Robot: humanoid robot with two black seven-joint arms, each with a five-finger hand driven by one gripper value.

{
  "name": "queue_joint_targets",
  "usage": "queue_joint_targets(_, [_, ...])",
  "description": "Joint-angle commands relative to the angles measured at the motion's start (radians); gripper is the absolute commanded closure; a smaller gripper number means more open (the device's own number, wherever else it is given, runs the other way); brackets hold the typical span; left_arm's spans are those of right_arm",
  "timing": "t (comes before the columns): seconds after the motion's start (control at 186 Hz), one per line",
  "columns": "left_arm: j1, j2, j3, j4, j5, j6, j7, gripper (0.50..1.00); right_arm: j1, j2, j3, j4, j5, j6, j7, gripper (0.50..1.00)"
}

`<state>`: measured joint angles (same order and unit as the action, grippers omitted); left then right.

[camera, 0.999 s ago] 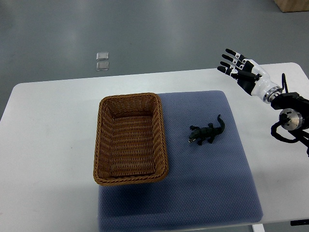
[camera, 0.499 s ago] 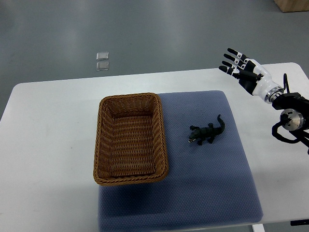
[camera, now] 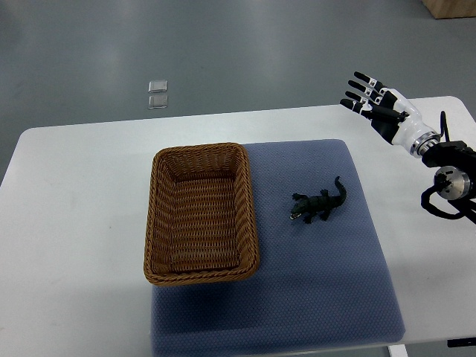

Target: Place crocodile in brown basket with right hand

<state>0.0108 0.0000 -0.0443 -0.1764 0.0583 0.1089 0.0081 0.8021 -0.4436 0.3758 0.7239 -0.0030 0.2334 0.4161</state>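
- The right hand (camera: 375,108) hovers over the far right part of the table (camera: 82,223), fingers (camera: 363,77) spread and straight, holding nothing.
- The crocodile (camera: 320,204) lies on the mat (camera: 335,297), well apart from the hand and near the basket's (camera: 251,216) right wall, snout toward the basket and tail up and to the right.
- The step in hand looks like the reach, so the hand should come down and left to arrive over the toy's trunk.
- The fingers would best close across the body between the legs. The thin tail looks likely to slip or twist in a grip.
- The toy is small, dark and low, with splayed legs, probably of hard plastic or rubber.
- The basket is brown wicker, oblong, with ribbed, sloping walls and a braided rim. It is empty.
- The mat is blue-grey, finely dimpled and round-cornered; it should keep the toy from sliding.
- The table is smooth and white.
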Motion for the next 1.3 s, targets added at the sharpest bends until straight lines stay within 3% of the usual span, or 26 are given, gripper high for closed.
queue_joint_targets(0.0, [0.0, 0.0, -0.002, 0.0, 0.0, 0.0, 0.001, 0.5, 0.0, 0.0, 0.0, -0.003, 0.0, -0.002, 0.006, 0.572])
queue_joint_targets(0.816, [0.0, 0.0, -0.002, -0.002, 0.0, 0.0, 0.0, 0.5, 0.005, -0.01, -0.006, -0.003, -0.08, 0.01, 0.044, 0.572])
queue_joint_targets(0.956, [0.0, 0.0, -0.002, -0.002, 0.0, 0.0, 0.0, 0.5, 0.012, -0.029, -0.002, -0.001, -0.247, 0.058, 0.061, 0.572])
queue_joint_targets(1.294, [0.0, 0.0, -0.002, -0.002, 0.0, 0.0, 0.0, 0.5, 0.111, -0.092, -0.006, 0.077, -0.827, 0.106, 0.191, 0.572])
